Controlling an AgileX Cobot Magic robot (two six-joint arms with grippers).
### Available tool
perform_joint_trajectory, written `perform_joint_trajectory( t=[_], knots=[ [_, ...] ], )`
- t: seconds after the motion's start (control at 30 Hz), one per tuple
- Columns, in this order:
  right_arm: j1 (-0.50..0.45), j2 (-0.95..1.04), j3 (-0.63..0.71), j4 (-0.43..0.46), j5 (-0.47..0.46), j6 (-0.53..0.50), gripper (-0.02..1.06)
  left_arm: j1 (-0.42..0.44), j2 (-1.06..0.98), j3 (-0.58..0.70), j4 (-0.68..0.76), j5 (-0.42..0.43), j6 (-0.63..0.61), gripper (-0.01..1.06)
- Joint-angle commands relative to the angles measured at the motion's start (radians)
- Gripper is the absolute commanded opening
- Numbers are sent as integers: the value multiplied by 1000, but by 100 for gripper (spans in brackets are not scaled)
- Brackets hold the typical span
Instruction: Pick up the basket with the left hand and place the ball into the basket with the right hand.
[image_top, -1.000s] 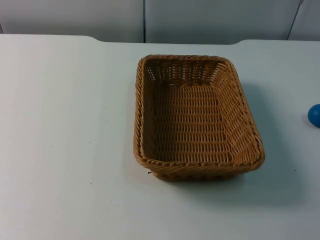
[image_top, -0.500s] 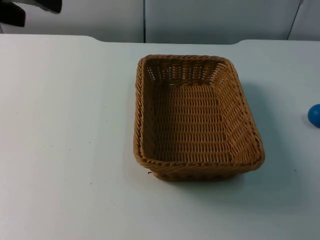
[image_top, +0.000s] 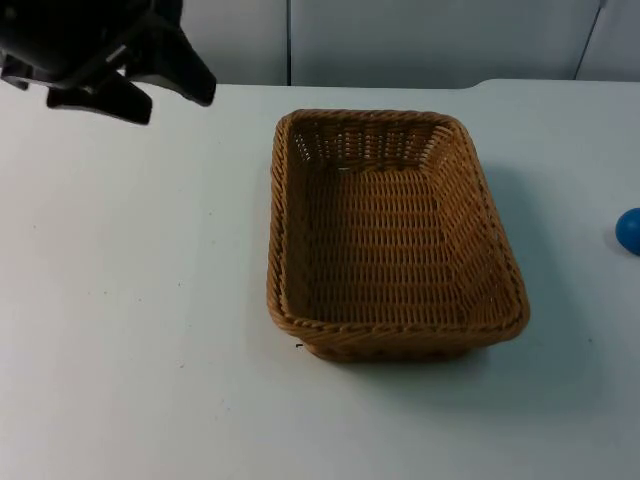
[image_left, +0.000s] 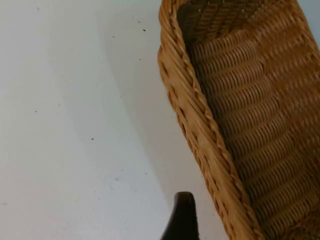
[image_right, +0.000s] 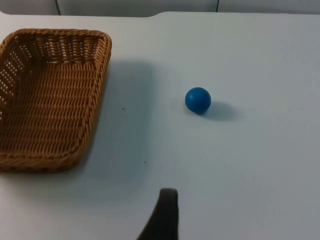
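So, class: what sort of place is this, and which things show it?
Probably a robot test bench, not a home: a bare white table against a grey partition wall, one wicker basket, one blue ball, and the left tool arriving.

Blue ball (image_top: 629, 231) half cut off at the top view's edge

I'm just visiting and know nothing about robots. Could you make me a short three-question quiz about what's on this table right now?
1. True or false: the blue ball lies inside the wicker basket.
2. Which gripper is over the table's far corner, away from the basket: A) left gripper B) right gripper?
3. Fill in: the basket holds ____.

Key: 1 false, the ball sits on the white table beside it; 2 A; 3 nothing.
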Motion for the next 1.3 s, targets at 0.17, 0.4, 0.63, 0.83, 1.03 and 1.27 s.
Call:
perform_joint_trajectory(
  t=[0.17,0.4,0.63,0.83,1.03,1.27],
  knots=[
    [-5,-3,5,-20,-13,31,78,-75,160,-96,-4,0,0,68],
    [-5,-3,5,-20,-13,31,78,-113,253,-144,-8,0,0,68],
    [-5,-3,5,-20,-13,31,78,-123,327,-167,-61,-20,0,68],
    [-5,-3,5,-20,-13,31,78,-123,372,-167,-83,-25,6,68],
    [-5,-3,5,-20,-13,31,78,-148,395,-180,-108,-41,35,68],
    [-5,-3,5,-20,-13,31,78,-190,447,-236,-104,-46,-12,68]
  ],
)
